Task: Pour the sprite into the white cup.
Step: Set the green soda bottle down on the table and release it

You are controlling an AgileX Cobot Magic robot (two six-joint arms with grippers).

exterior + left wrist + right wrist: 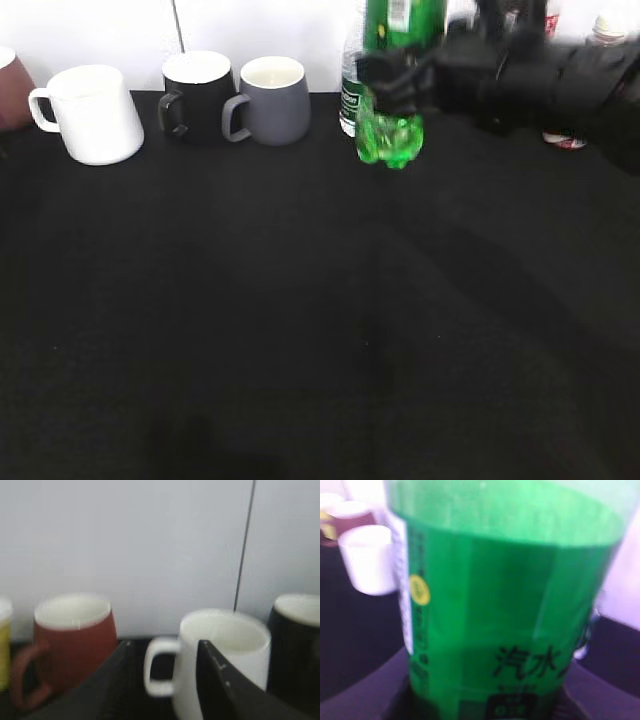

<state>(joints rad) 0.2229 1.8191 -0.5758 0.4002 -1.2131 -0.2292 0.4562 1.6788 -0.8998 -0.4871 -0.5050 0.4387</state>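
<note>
— Green plastic fills our right wrist view: the sprite (505, 610) stands upright and close, its label facing the lens. How does the arm sit?

— We see the right arm reaching in from the right edge of the exterior view, roughly level, with the right gripper (400, 75) clamped around the sprite's middle. The bottle's lumpy base hangs above the black table (300, 330) (its top is cut off by the frame).

— And our left side?

— In the left wrist view the left gripper (165, 680) shows two dark fingers (220, 680) spread apart with nothing between them, pointing at the white cup (220, 655). That gripper does not appear in the exterior view.

— Where is the cup, and what crowds it?

— Toward the left of the back row, handle to the left, well apart from the bottle. A black mug (195, 95) and a grey mug (272, 100) stand between them, touching each other; a red-brown mug (70, 640) sits just left of the cup. A clear water bottle (350, 90) stands behind the sprite. We see the whole front of the table open
</note>
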